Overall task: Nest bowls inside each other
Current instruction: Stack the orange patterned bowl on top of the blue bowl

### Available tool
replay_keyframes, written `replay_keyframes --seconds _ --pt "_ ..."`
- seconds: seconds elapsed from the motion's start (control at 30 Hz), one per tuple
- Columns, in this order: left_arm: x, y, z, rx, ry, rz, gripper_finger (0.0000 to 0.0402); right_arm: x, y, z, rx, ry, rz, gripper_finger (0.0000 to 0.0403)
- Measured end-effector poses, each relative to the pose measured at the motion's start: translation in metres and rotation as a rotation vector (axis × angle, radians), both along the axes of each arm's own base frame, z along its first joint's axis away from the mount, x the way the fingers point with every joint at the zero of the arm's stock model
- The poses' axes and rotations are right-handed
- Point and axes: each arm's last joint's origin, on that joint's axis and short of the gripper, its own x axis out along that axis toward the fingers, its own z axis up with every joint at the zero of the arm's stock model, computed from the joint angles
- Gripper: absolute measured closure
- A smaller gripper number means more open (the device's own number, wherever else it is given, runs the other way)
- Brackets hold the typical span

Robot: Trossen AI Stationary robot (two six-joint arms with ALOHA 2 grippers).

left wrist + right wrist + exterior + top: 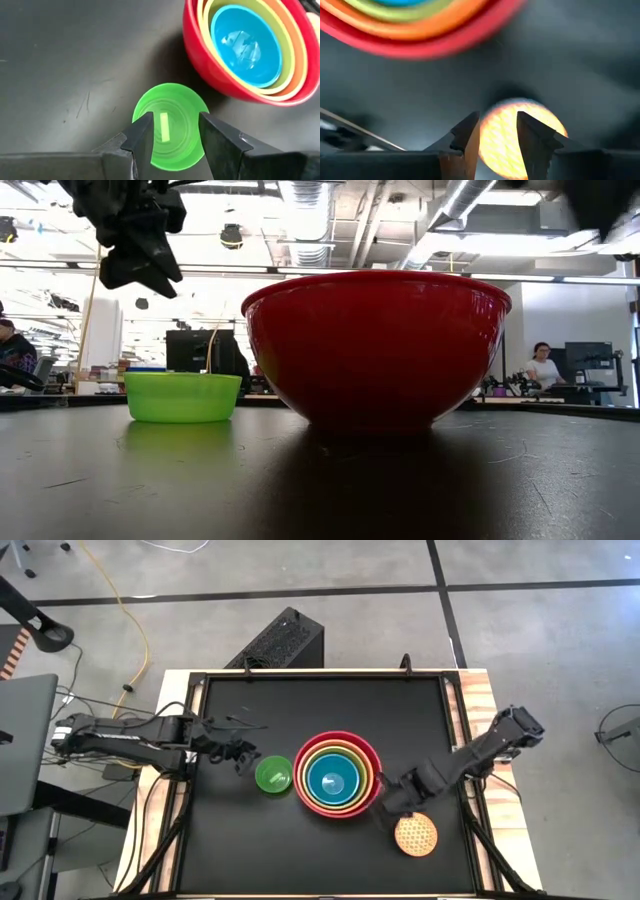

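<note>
A stack of nested bowls stands at the table's middle: the red bowl (372,755) holds the orange, olive green and teal bowls (333,781). The small bright green bowl (273,776) rests on its base just left of the stack. My left gripper (175,122) hangs open above it, over its left rim (243,762), clear of it in the low view (140,255). The dotted yellow bowl (415,835) lies on the table to the right of the stack, nearer the front. My right gripper (497,122) hovers open above it, pointing down (392,808).
The black tabletop has a raised frame (320,673) with wooden strips at both sides. Bare table lies behind and in front of the stack. A black box (285,640) stands on the floor beyond the far edge. People sit in the room behind (543,367).
</note>
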Motion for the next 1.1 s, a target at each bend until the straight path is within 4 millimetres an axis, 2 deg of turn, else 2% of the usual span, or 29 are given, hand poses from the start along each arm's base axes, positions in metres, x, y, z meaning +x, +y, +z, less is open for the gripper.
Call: replay_keyframes --seconds 0.23,0.33,0.57,0.67,0.83,1.1 --pt "0.004 0.000 0.002 0.004 -0.039 -0.002 0.0257 -0.038 0.036 -0.007 0.038 0.102 -0.035 0.0223" --pt "0.005 0.000 0.003 0.004 -0.047 -0.002 0.0257 -0.053 0.042 -0.018 0.083 0.113 -0.036 0.0206" --pt "0.006 0.000 0.004 0.001 -0.062 0.001 0.0257 -0.081 0.031 -0.055 0.146 0.083 -0.096 0.0188" --pt "0.006 0.000 0.004 -0.008 -0.063 0.006 0.0257 -0.085 0.027 -0.072 0.172 0.057 -0.079 0.0189" --pt "0.006 0.000 0.004 -0.028 -0.066 0.013 0.0257 -0.095 0.019 -0.099 0.122 0.100 -0.072 0.0193" --pt "0.006 -0.001 0.004 -0.049 -0.068 0.016 0.0257 -0.095 0.018 -0.122 0.133 0.059 -0.025 0.0196"
